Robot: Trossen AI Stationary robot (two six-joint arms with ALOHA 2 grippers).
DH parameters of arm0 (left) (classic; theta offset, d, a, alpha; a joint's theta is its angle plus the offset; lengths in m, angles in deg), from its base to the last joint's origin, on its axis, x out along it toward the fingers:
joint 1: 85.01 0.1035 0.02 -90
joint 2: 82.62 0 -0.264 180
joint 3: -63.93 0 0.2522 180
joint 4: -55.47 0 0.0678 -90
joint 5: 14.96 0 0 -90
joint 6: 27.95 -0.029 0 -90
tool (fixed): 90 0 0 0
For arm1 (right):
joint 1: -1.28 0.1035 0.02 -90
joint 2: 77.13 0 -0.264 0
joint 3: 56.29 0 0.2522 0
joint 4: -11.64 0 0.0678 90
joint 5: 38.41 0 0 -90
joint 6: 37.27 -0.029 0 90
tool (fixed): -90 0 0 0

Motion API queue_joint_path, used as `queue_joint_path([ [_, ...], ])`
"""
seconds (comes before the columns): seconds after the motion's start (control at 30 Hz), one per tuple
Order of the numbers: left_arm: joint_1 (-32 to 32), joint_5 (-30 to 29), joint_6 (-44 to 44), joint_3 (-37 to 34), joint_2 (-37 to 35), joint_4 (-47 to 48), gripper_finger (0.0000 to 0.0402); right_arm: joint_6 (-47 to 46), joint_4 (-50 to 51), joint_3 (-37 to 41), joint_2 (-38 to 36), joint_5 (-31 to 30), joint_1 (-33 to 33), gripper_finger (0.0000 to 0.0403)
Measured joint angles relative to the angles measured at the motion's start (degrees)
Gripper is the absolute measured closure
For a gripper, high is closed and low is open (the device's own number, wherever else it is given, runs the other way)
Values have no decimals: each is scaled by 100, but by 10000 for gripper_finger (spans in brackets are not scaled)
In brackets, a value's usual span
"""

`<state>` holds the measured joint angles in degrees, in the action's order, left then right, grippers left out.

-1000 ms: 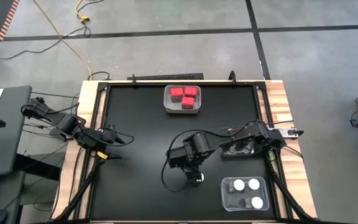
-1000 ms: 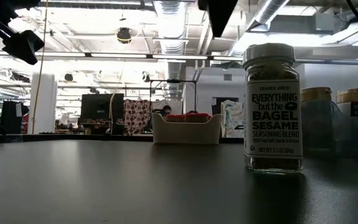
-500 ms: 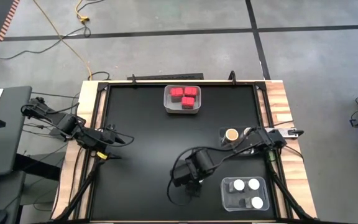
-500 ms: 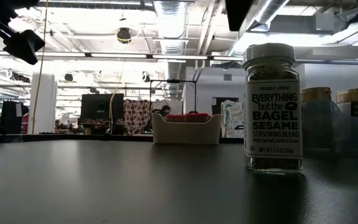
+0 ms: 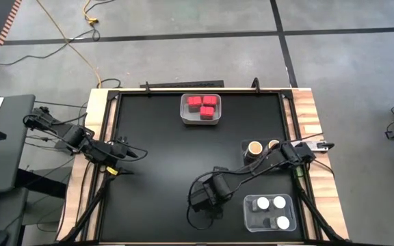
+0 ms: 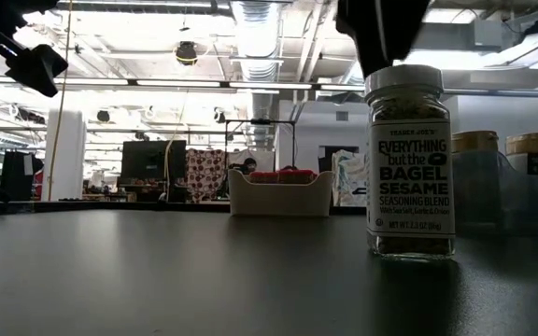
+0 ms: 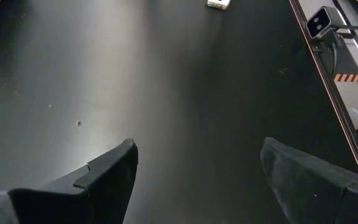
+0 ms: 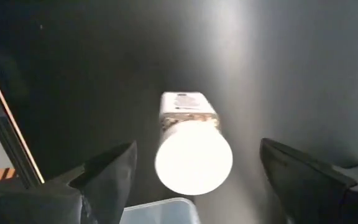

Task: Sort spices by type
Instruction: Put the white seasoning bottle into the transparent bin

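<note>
A glass seasoning jar with a white lid [image 6: 410, 159] stands upright on the black table near its near edge. It also shows in the right wrist view [image 8: 193, 158]. My right gripper [image 8: 197, 148] is open just above the jar, one finger on either side of the lid. It touches nothing, and it shows over the jar in the high view [image 5: 209, 202]. Red boxes [image 5: 202, 104] lie in a white bin [image 5: 185, 116] at the far middle. Several white-lidded jars [image 5: 270, 203] stand in a clear bin [image 5: 248, 219]. My left gripper [image 7: 197, 146] is open and empty at the table's left side [image 5: 125, 156].
Two brown-lidded jars [image 5: 255, 148] stand at the table's right side, beside the right arm. A corner of the clear bin [image 8: 160, 213] lies close to the seasoning jar. The black table [image 5: 156, 137] lies bare between the arms.
My right gripper has moved toward the table's near edge and come down over the white-lidded seasoning jar. The right arm has swung off the two brown-lidded jars, which now show. The jar has not moved.
</note>
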<state>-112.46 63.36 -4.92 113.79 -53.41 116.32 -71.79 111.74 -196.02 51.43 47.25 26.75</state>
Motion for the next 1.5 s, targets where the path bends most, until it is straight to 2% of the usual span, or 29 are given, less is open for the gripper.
queue_joint_path([
  [0.77, 1, -102, 11, 0, 2, 0, 74, 2, -1019, 1195, 6, 79, 0, 39],
  [0.87, 0, -102, 15, 0, 2, 0, 74, 2, -1037, 1195, 5, 79, 0, 60],
  [1.23, 1, -218, 9, 0, 2, 0, 74, 2, -843, 1195, -27, 278, 0, 182],
  [1.4, 1, -314, -174, 0, 0, 0, 74, -33, -465, 1195, -400, 311, 15, 183],
  [1.5, 0, -317, -284, 0, 2, 0, 74, -46, -193, 1196, -765, 121, 86, 183],
])
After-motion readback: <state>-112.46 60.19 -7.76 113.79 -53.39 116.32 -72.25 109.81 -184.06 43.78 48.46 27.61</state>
